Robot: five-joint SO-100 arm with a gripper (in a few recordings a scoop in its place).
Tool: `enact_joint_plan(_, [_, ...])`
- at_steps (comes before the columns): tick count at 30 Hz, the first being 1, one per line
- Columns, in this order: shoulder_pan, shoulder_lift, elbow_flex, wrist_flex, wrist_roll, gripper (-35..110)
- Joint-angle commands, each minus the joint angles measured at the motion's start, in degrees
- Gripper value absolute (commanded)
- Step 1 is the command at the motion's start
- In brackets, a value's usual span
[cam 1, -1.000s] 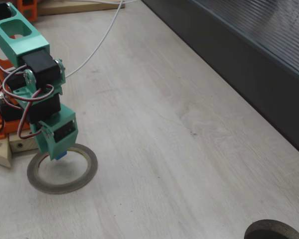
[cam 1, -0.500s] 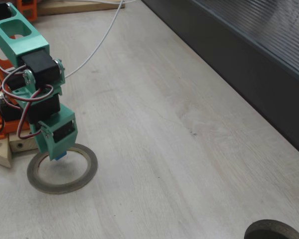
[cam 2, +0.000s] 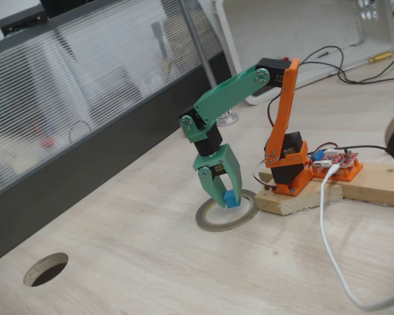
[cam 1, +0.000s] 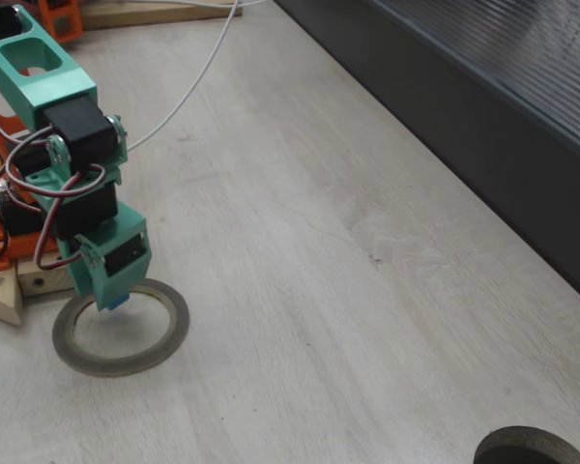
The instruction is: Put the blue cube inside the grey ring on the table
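Note:
The grey ring (cam 1: 122, 365) (cam 2: 210, 224) lies flat on the pale wood table (cam 1: 300, 251) (cam 2: 151, 262), right beside the arm's base. My green gripper (cam 1: 113, 303) (cam 2: 226, 197) points down over the ring's near-base edge. It is shut on the blue cube (cam 1: 119, 304) (cam 2: 232, 198), which hangs just above the ring's opening. In a fixed view (cam 1: 119, 304) only a sliver of the cube peeks out under the fingers; in the other fixed view the cube shows plainly between the fingertips.
The orange base (cam 2: 285, 164) sits on a wooden block (cam 2: 328, 190). A white cable (cam 2: 328, 256) (cam 1: 188, 87) runs across the table. A dark ribbed wall (cam 1: 483, 106) borders one side. A darker ring or hole (cam 1: 532, 449) (cam 2: 46, 270) lies far off.

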Motion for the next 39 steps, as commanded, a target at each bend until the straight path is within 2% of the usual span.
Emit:
enact_joint_plan(1, [0.62,0.88,-0.53,0.44,0.70,16])
enact_joint_plan(24, [0.97,0.97,-1.41,0.18,0.44,16])
enact_joint_plan(31, [0.97,0.97,-1.23,-5.71,0.35,16])
enact_joint_plan(39, [0.88,0.97,-0.62,-6.15,0.35,20])
